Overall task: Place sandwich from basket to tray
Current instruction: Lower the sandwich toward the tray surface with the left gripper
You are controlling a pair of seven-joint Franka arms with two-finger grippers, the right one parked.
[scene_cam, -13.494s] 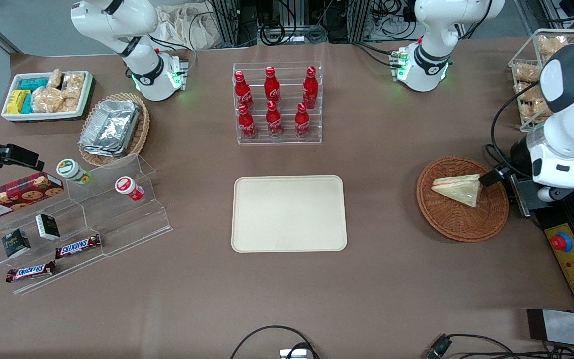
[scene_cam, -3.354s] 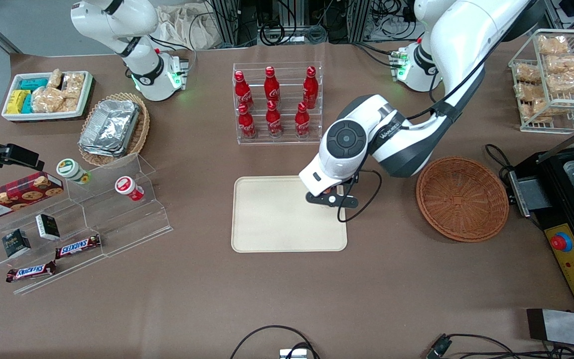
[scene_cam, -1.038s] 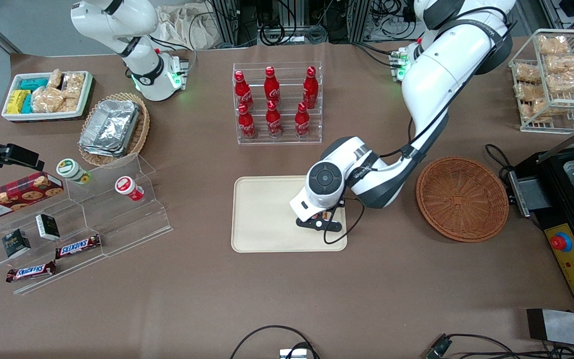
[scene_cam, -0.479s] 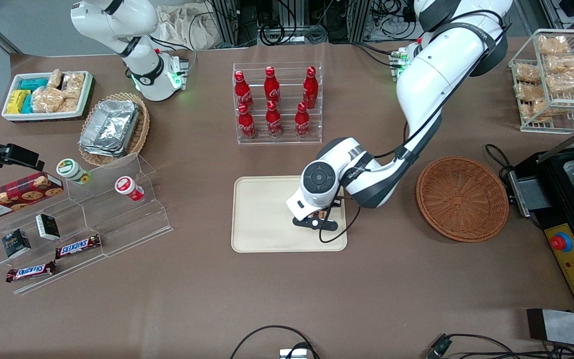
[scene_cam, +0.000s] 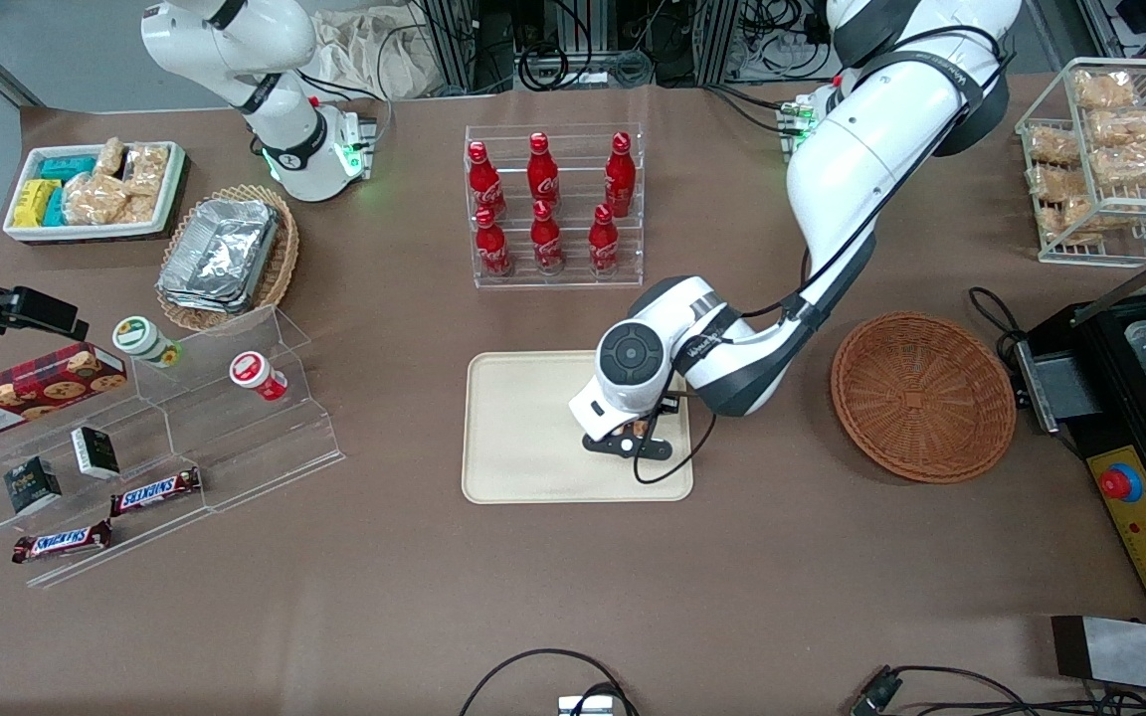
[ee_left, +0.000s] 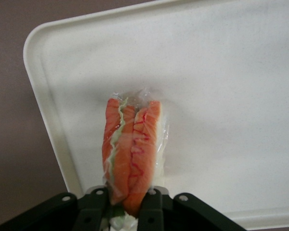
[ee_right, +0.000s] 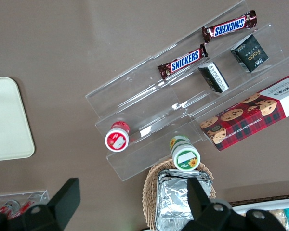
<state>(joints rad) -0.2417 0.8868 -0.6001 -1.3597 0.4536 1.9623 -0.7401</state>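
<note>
The sandwich point(ee_left: 131, 151) shows its orange and green cut edge in clear wrap, pinched between the black fingers point(ee_left: 95, 211) of my gripper point(ee_left: 124, 214), which is shut on it. It hangs low over the cream tray point(ee_left: 231, 72), close to one rounded corner; whether it touches the tray I cannot tell. In the front view my gripper point(scene_cam: 630, 438) is over the tray point(scene_cam: 523, 428), on the side nearer the basket, and the wrist hides nearly all of the sandwich. The reddish-brown wicker basket point(scene_cam: 923, 395) lies bare toward the working arm's end of the table.
A clear rack of red cola bottles point(scene_cam: 553, 204) stands farther from the front camera than the tray. A stepped acrylic stand point(scene_cam: 185, 438) with snack bars, cups and a cookie box sits toward the parked arm's end. A wire basket of bagged snacks point(scene_cam: 1110, 149) and a black machine point(scene_cam: 1140, 418) flank the wicker basket.
Since the first picture my gripper with the sandwich has moved a long way across from the basket to the tray, and down. Earlier, the sandwich lay in the basket.
</note>
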